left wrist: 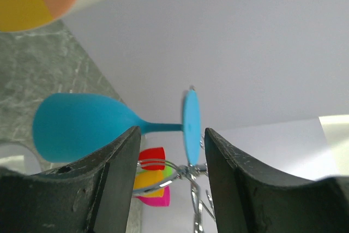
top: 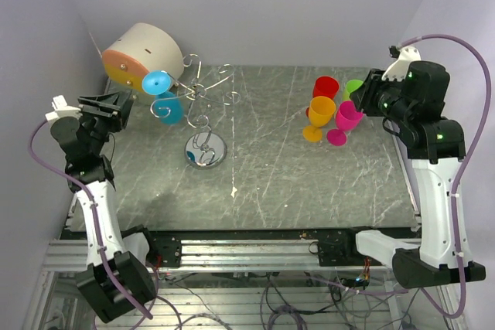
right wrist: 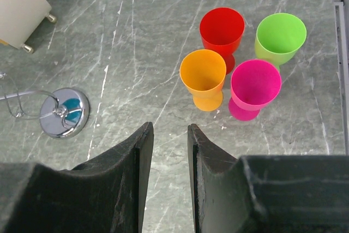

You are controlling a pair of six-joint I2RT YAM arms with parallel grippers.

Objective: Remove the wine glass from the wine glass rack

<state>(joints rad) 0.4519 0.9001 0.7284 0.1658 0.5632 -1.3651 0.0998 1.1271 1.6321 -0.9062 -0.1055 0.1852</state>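
The blue plastic wine glass [top: 168, 107] hangs upside down from a hook arm of the silver wire wine glass rack [top: 205, 150], at the left rear of the grey marbled worktop [top: 309, 183]. The left tool [left wrist: 172, 130] is just beside the glass with its jaws apart and empty. The right tool [right wrist: 169, 127], jaws narrowly parted, grips nothing.

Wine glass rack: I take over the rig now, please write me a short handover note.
Left gripper: open, lined up with the stem of the blue wine glass, not gripping it.
Right gripper: open, empty, above the table.
The blue wine glass hangs bowl down on the wine glass rack. The red glass, orange glass, green glass and pink glass stand on the table.
Done: approach. Left to do: close on the stem, lift the glass off its hook.
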